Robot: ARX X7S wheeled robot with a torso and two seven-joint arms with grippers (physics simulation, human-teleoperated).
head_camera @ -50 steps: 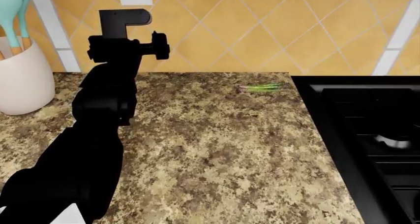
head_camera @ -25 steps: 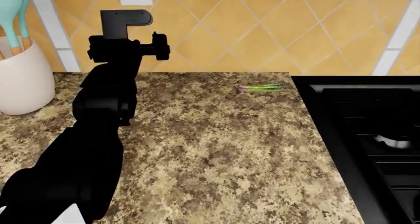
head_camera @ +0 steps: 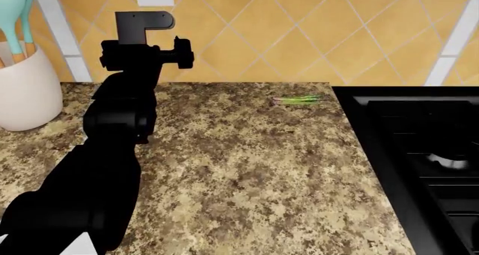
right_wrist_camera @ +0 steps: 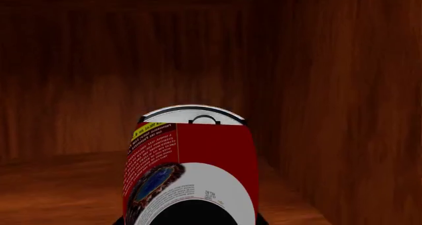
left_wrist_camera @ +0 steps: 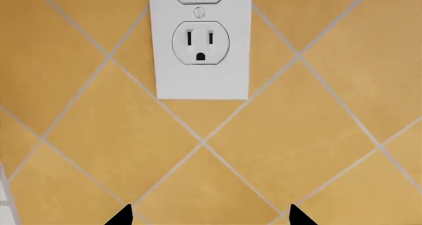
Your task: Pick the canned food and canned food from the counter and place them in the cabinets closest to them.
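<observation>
In the right wrist view the canned food [right_wrist_camera: 191, 170], a red and white cylinder with a silver lid, fills the space between my right gripper [right_wrist_camera: 189, 222] fingers, which are shut on it. It sits inside a reddish-brown wooden cabinet [right_wrist_camera: 343, 86], close to the shelf floor. My left gripper [left_wrist_camera: 209, 217] is open with nothing between its fingertips [left_wrist_camera: 122, 216], facing the tiled wall just below a white outlet [left_wrist_camera: 200, 42]. In the head view my left arm [head_camera: 123, 103] rises over the granite counter [head_camera: 247, 171]. The right gripper is out of the head view.
A white utensil holder [head_camera: 26, 89] with turquoise tools stands at the counter's left. A small green stalk bundle [head_camera: 298, 100] lies near the back wall. The black stove top [head_camera: 419, 154] borders the counter on the right.
</observation>
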